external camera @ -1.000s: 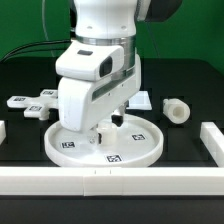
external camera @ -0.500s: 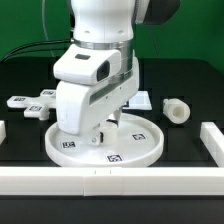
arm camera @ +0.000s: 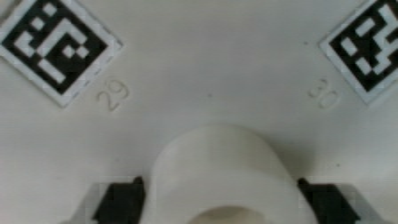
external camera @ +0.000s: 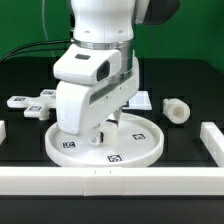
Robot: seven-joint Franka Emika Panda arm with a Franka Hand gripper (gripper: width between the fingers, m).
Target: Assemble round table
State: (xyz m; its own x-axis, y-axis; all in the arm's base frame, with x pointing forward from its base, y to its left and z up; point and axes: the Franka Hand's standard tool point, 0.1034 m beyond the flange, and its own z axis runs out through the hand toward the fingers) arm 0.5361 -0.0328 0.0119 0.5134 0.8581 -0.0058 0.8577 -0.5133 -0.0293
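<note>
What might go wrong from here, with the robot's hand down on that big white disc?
1. The gripper straddles a white cylinder, apparently the hub of the round disc. Whether it holds it is unclear, so a lift might slip or tilt the disc.
2. The disc lies close to the white bar in front, and dragging might jam it there.
3. The leg lies loose on its side and might roll if bumped.
</note>
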